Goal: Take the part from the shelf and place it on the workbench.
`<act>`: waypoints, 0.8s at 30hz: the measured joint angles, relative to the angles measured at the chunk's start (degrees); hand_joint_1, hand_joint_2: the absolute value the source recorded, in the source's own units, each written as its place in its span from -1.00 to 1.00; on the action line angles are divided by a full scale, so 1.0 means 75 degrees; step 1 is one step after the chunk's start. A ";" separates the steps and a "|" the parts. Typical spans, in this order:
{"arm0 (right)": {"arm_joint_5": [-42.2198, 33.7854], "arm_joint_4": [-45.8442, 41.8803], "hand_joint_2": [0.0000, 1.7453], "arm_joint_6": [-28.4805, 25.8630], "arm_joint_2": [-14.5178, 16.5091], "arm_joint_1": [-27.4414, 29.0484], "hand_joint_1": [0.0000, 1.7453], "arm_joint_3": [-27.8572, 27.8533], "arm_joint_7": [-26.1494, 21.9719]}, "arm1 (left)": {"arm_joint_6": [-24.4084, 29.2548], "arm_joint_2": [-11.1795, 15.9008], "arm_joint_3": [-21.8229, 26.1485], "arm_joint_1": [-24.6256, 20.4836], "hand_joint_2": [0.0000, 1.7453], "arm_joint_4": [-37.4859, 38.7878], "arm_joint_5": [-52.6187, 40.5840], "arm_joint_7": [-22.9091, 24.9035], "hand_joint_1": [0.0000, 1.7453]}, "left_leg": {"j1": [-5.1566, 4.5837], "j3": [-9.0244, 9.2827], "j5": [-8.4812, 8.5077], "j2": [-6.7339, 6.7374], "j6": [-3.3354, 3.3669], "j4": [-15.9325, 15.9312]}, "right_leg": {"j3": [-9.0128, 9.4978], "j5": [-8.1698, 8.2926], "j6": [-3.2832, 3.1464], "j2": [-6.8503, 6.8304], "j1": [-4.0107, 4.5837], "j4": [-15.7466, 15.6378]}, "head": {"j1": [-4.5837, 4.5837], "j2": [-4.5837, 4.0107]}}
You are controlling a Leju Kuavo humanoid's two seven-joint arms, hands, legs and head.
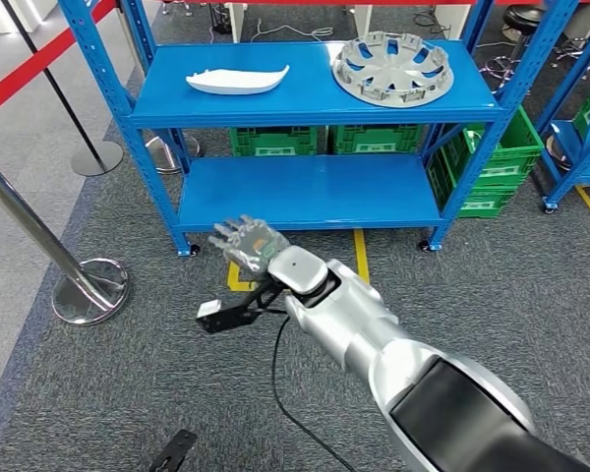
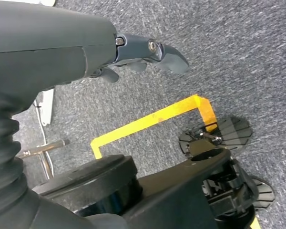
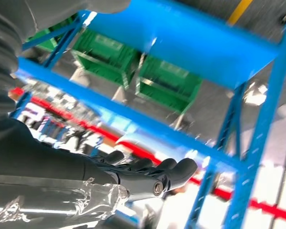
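Right hand (image 1: pixel 246 242) raised before blue shelf (image 1: pixel 307 98), fingers spread, empty; white part (image 1: pixel 236 80) on top tier; left hand (image 2: pixel 148 52) fingers loosely apart, empty.

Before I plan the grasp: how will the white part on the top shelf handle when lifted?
The white part looks thin and moulded, so probably light and fairly stiff. Its long, tapering shape may tilt if held off-centre. The smooth surface could slip.

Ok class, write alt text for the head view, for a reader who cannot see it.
A silver right arm reaches its open robot hand toward a blue metal two-tier shelf. On the top tier lie a white curved plastic part and a grey round wheel cover; green plastic crates sit behind.
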 joint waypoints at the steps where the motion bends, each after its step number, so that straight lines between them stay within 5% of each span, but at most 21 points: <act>1: -0.0085 0.0002 1.00 -0.0028 -0.0038 -0.0115 -1.00 0.0022 0.0153 | -0.0005 -0.0011 -0.0001 -0.0023 1.00 0.0000 -0.0035 0.0036 -1.00 | 0.0000 0.0000 0.0002 0.0000 0.0003 0.0000 | -0.0002 0.0002 -0.0001 -0.0001 -0.0001 -0.0001 | 0.0000 0.0001; 9: -0.0600 0.0176 1.00 -0.0224 -0.0930 -0.0834 -1.00 -0.0031 0.1158 | -0.0109 -0.0033 -0.0028 -0.0085 1.00 0.0000 -0.0195 0.0229 -1.00 | -0.0007 -0.0002 0.0007 -0.0002 0.0011 0.0001 | -0.0003 0.0018 0.0007 0.0006 -0.0006 -0.0002 | 0.0001 0.0000; 24: -0.0951 0.0565 1.00 -0.0026 -0.2208 -0.0549 -1.00 -0.0701 0.2533 | -0.0088 0.0023 -0.0014 -0.0050 1.00 0.0000 -0.0151 0.0192 -1.00 | -0.0008 -0.0011 0.0008 -0.0001 0.0013 0.0001 | -0.0012 0.0019 0.0009 0.0002 -0.0008 -0.0005 | 0.0001 0.0000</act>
